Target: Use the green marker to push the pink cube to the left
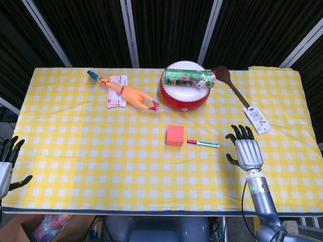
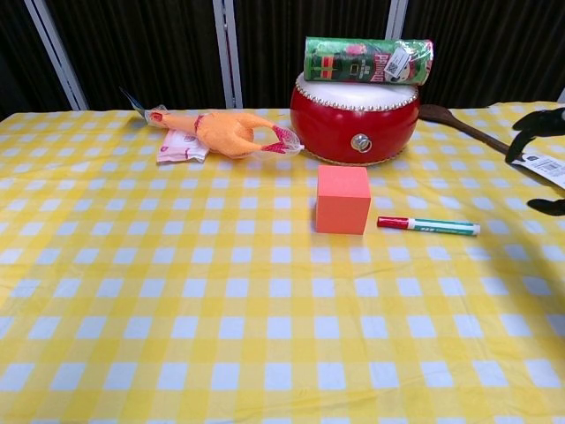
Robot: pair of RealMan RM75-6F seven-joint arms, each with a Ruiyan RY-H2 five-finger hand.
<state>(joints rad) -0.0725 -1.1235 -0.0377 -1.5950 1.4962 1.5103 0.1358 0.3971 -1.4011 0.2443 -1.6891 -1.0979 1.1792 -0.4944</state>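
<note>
The pink cube (image 1: 175, 135) (image 2: 342, 200) sits on the yellow checked cloth near the table's middle. Just right of it lies the green marker (image 1: 203, 143) (image 2: 429, 226), red cap toward the cube, a small gap between them. My right hand (image 1: 244, 152) hovers open over the cloth a little right of the marker's tip, fingers spread and holding nothing; in the chest view only its dark fingertips (image 2: 535, 125) show at the right edge. My left hand (image 1: 7, 166) hangs open off the table's front left corner, far from both objects.
Behind the cube stands a red drum (image 1: 184, 92) with a green snack can (image 1: 190, 77) on top. A rubber chicken (image 1: 130, 94) lies to the back left on a packet (image 1: 116, 91). A wooden spoon (image 1: 241, 98) with a tag lies at the back right.
</note>
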